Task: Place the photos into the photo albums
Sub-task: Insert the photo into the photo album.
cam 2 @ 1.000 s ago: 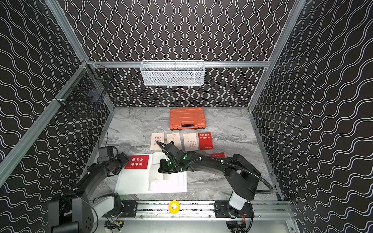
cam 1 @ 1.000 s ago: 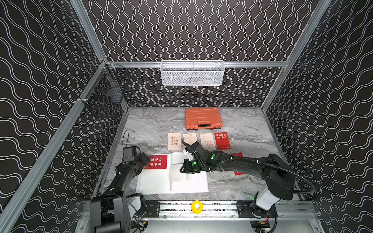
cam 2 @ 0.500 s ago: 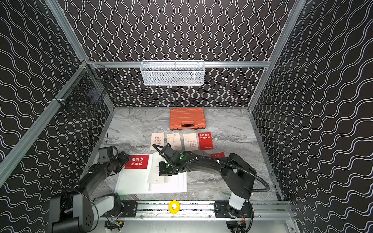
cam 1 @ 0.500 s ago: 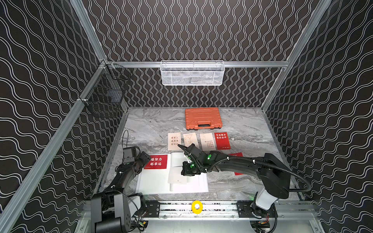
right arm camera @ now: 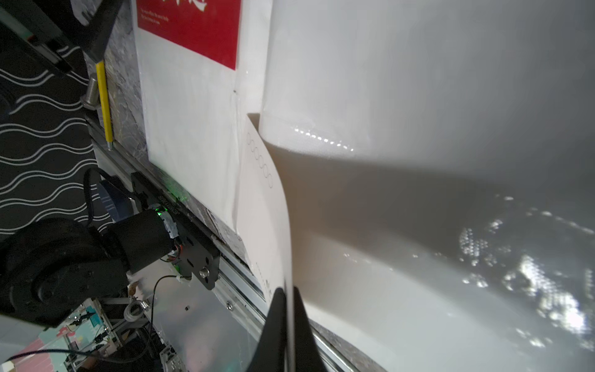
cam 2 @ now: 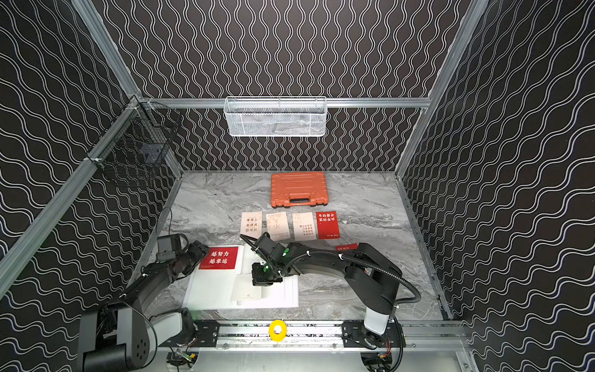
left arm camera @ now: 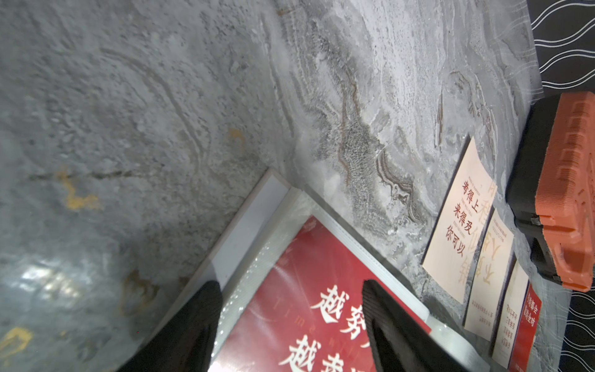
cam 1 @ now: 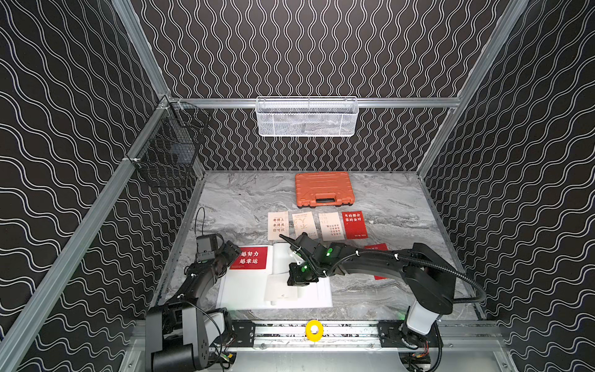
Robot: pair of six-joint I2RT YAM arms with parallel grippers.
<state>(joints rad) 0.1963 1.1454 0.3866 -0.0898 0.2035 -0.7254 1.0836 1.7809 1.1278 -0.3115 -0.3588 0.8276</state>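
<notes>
The photo album (cam 1: 241,290) (cam 2: 209,290) lies open and white at the table's front. A red photo (cam 1: 249,257) (left arm camera: 306,306) sits in its far left page pocket. My left gripper (cam 1: 233,254) (left arm camera: 291,285) hovers open over that corner, one finger on each side of the red photo's edge. My right gripper (right arm camera: 288,296) is shut on a cream photo (right arm camera: 267,209) (cam 1: 281,291), seen edge-on, whose far end lies uncovered near the album's fold. Behind the album lie three cream photos (cam 1: 303,225) and a red one (cam 1: 354,224).
Another red photo (cam 1: 375,248) shows partly from under the right arm. An orange tool case (cam 1: 323,189) stands at the back. A white mesh basket (cam 1: 306,117) hangs on the back rail, a black wire basket (cam 1: 167,154) on the left rail.
The right arm's elbow has drawn a little to the left while its gripper stays over the album with the cream photo. The left arm has barely moved.
</notes>
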